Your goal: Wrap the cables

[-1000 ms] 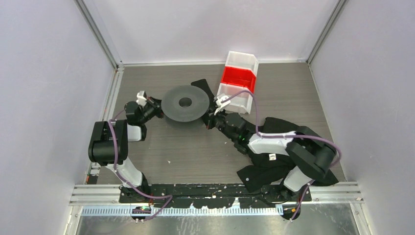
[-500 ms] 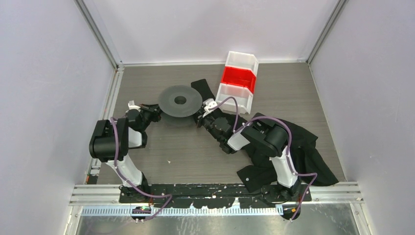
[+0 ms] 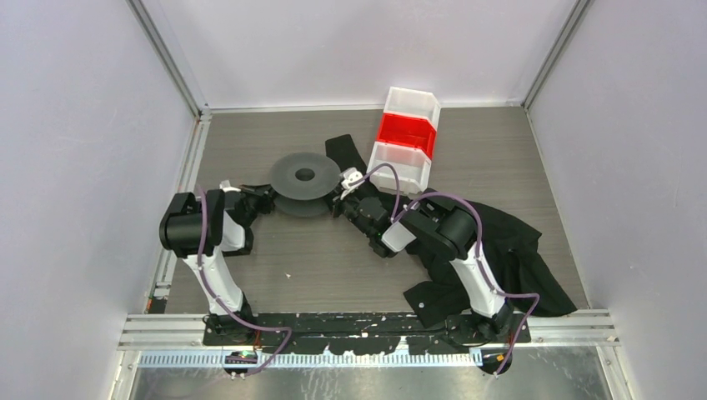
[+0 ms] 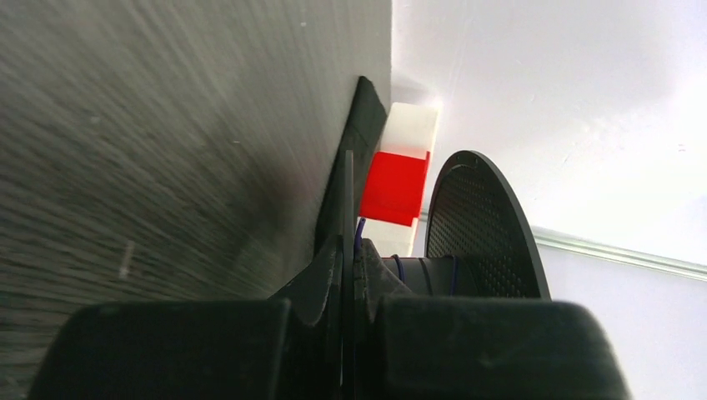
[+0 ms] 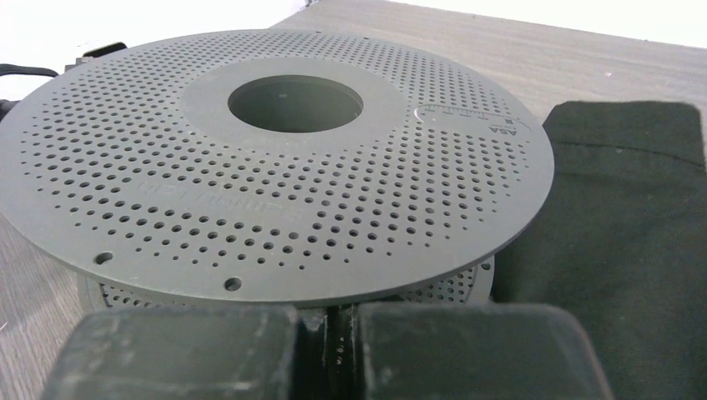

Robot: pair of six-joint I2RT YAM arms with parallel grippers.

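**Slid slightly toward seven o'clock since half a second ago: the dark grey perforated two-flanged plastic reel [image 3: 302, 177]**

Thin dark wire [image 4: 359, 235] shows as a few turns on its hub, at ten o'clock on the grey wood-grain table [image 3: 333, 267]. My left gripper [image 3: 268, 192], at the reel's nine o'clock, clamps the lower flange's edge. My right gripper [image 3: 338, 201], at four o'clock, has fingers nearly together; what they pinch, I cannot tell.

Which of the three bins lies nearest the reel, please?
The white bin at the row's near end; the red bin and other white bin lie behind it.
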